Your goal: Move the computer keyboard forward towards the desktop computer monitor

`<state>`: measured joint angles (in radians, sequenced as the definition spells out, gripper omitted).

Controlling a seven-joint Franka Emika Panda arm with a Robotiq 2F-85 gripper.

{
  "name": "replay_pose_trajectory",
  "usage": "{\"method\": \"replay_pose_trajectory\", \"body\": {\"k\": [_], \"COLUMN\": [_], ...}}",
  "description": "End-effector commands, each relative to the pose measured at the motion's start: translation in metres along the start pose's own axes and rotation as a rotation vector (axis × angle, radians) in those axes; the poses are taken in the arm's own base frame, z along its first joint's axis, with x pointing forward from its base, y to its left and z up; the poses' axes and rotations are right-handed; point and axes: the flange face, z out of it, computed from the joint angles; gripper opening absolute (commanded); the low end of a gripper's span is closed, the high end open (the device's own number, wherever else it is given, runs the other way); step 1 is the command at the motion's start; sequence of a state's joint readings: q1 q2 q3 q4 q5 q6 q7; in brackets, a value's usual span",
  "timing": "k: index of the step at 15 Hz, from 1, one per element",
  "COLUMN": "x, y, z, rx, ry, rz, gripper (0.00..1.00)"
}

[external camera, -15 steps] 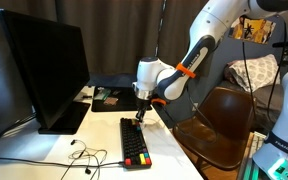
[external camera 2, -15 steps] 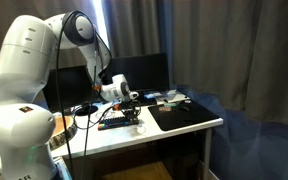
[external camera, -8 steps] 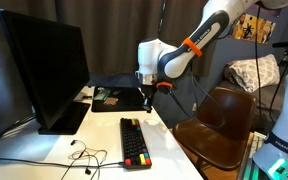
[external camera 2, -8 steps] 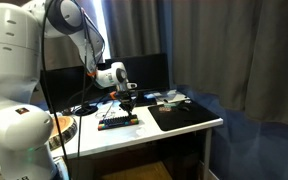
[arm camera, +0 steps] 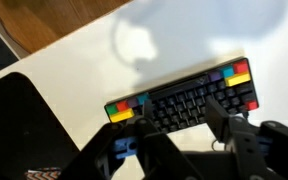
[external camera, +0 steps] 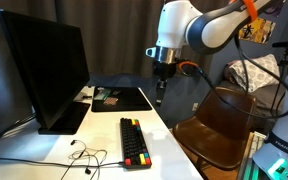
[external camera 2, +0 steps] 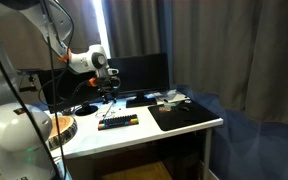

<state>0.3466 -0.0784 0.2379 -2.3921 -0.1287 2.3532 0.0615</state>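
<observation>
Claw spread open, nothing in it, hanging clear of long slim black keyboard. Colored end keys, flat on smooth white desk.

The computer keyboard is matt black plastic, and its coloured keys look slightly shinier in the wrist view. The desktop computer monitor has a smooth dark screen. The table top is smooth and white, with a faint sheen. A matt black mat lies at the far end. The chair on the right looks like brown leather. The robot arm has glossy white plastic shells. The dark curtains are soft cloth.
</observation>
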Motion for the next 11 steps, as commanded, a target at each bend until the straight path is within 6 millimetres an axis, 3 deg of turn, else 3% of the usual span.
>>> {"method": "replay_pose_trajectory", "body": {"k": [1,3,7,8,11], "x": [-0.057,-0.082,-0.135,-0.100,-0.126], "y": [-0.024,-0.029,-0.020,-0.027,-0.019], "z": [-0.034,-0.047,-0.064,-0.059,-0.067], "rx": [0.016,0.046,0.121,0.083,0.102], "ry": [0.135,0.200,0.311,0.243,0.292], "rz": [-0.134,-0.202,-0.369,-0.298,-0.353], "gripper": [0.88,0.99,1.00,1.00,1.00]}}
